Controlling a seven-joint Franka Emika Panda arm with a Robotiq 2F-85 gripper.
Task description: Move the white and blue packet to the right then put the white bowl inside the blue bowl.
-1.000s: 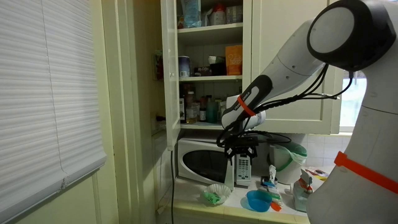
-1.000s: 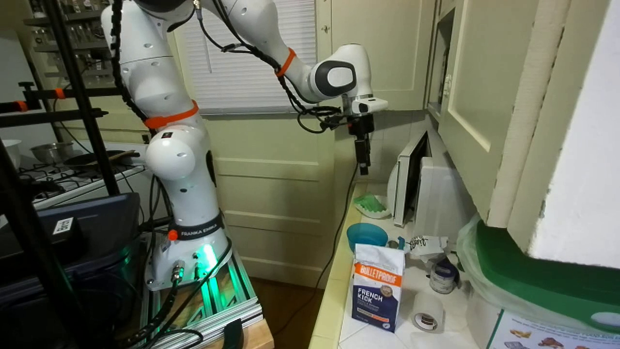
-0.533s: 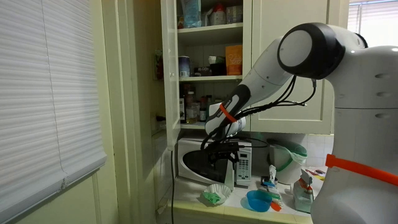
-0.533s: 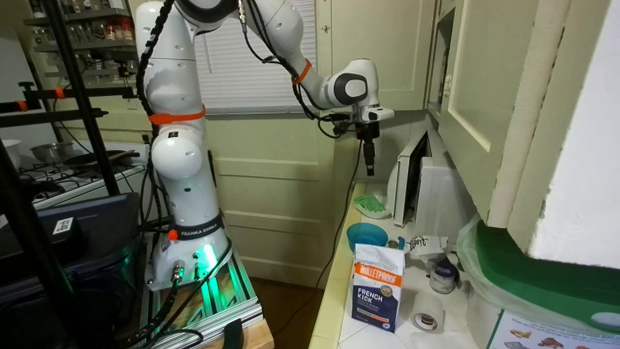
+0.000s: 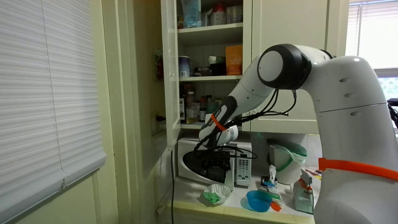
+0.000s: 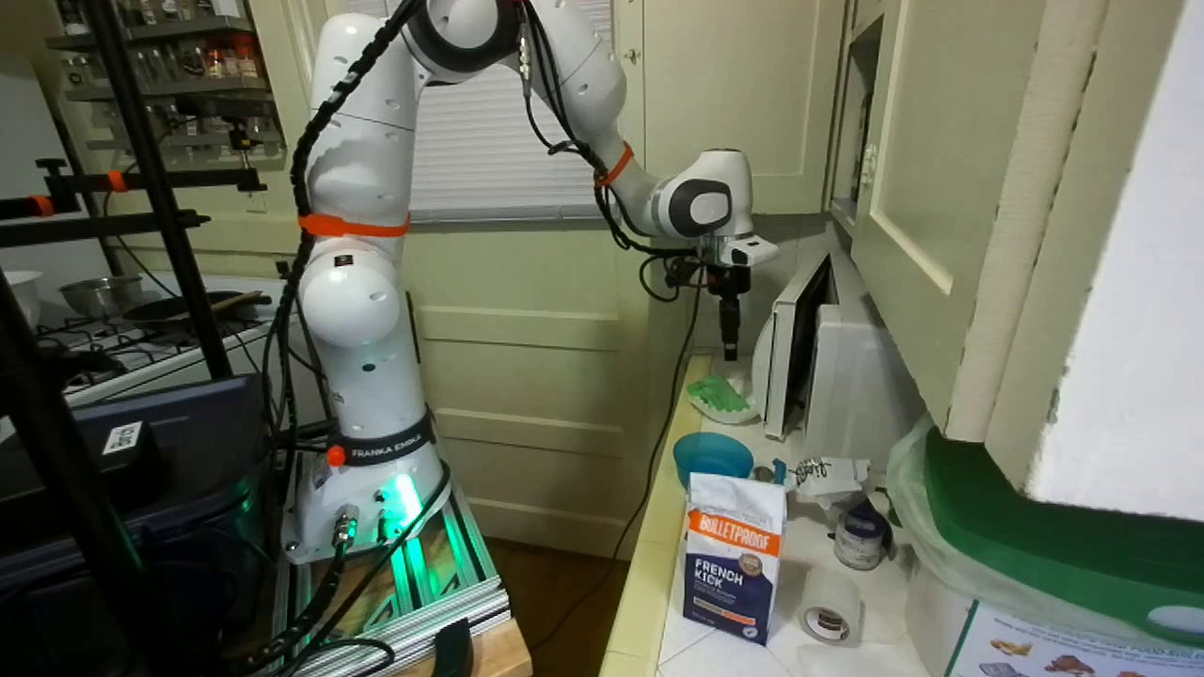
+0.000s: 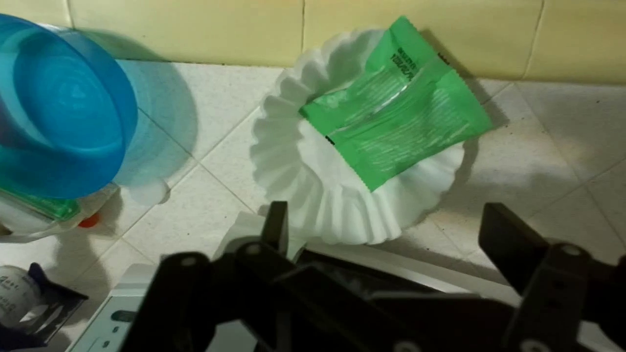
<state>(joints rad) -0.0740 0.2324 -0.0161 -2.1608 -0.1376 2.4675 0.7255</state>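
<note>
- Kitchen counter, pale tile with a yellow edge, runs beneath your gripper.
- Far left of the gripper in an exterior view, you have white blinds hanging.
- Above the gripper in an exterior view, your cupboard stands with its door open and its shelves loaded.
- Behind the gripper sits the microwave, its door ajar and its window partly hidden by the gripper.
- Your gripper points downward, released, its jaws spread wide apart.
- Below the gripper, with a gap between, you have the white bowl resting upright on the counter, its rim fluted. A green wrapper lies in it and pokes out over the rim.
- Lower and to the right of the gripper, near the white bowl but apart from it, you see the blue bowl, also upright.
- Farther right of the gripper and set back, you have the bin, white with a green lid.
- Farthest right of the gripper, past the blue bowl and apart from it, the packet stands upright on the counter; its front is white, orange and blue, lettered "Bulletproof".
</note>
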